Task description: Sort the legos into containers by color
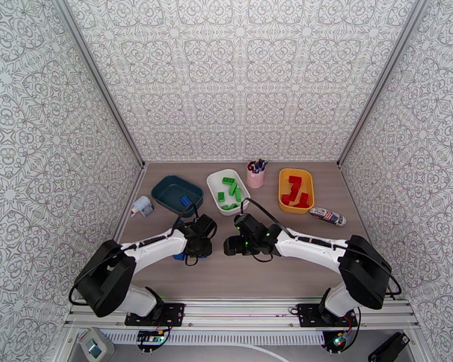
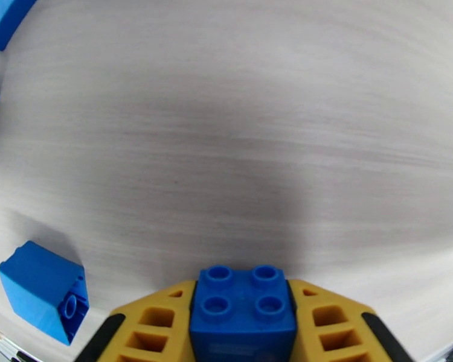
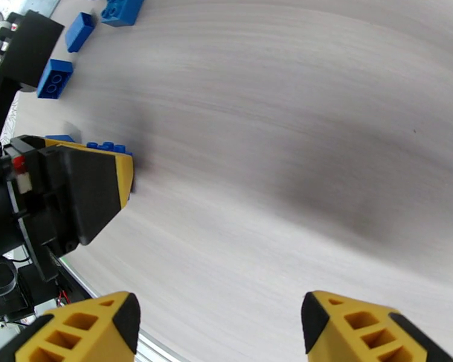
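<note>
- left gripper (image 2: 241, 292) is clamped on one blue brick (image 2: 243, 318), studs facing out, low over the table (image 2: 257, 146) in the lower middle of the top view. the hold is on the brick's smooth sides, so i judge it may twist or slip on the lift.
- right gripper (image 3: 220, 315) stands wide apart and holds nothing, just beside the left one. arms this close may knock together if both move inward.
- loose blue bricks (image 3: 54, 78): three in the upper left of the right wrist view, and what looks like a fourth half hidden behind the left fingers. a low swing could scatter them.
- three tubs sit in a row toward the far edge:
  - teal tub (image 1: 166, 189), left, with one or two blue pieces (image 1: 184, 201)
  - white tub (image 1: 210, 182) with about six green bricks (image 1: 229, 189)
  - yellow tub (image 1: 282, 191) with about five red bricks (image 1: 295, 188), heaped, so the count is unsure
- teal and white sit close together, so a late drop may land blue among green.
- one pink cup (image 1: 255, 176) stands between white and yellow.
</note>
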Robot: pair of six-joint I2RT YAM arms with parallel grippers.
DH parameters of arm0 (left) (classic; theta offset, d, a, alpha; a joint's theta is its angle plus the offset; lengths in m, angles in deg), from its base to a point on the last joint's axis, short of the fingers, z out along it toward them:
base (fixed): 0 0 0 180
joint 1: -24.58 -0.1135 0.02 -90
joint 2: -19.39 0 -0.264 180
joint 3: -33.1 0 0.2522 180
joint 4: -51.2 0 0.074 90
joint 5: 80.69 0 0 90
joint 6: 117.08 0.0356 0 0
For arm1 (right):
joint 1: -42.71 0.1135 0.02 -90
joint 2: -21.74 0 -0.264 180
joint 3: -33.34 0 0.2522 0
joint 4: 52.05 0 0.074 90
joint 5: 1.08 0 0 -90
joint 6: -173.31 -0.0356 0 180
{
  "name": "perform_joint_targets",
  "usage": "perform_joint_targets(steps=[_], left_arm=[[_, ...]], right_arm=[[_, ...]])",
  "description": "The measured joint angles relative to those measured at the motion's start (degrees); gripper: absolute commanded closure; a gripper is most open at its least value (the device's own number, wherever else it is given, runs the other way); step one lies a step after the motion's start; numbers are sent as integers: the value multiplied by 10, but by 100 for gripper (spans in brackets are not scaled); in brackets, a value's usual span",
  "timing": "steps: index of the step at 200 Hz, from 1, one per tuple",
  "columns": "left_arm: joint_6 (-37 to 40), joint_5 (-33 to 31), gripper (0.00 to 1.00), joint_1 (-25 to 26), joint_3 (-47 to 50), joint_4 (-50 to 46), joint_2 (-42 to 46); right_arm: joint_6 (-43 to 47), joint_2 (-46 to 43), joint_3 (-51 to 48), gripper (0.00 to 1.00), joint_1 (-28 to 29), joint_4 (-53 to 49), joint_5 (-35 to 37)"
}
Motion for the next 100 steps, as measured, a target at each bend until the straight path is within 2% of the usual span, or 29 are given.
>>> perform_joint_targets(steps=[47, 100], left_arm=[[1, 62, 70, -97, 0, 17, 66], [29, 130, 69, -244, -40, 29, 70]], right_arm=[[-8, 27, 27, 24, 3, 50, -53], [-10, 113, 149, 20, 4, 83, -100]])
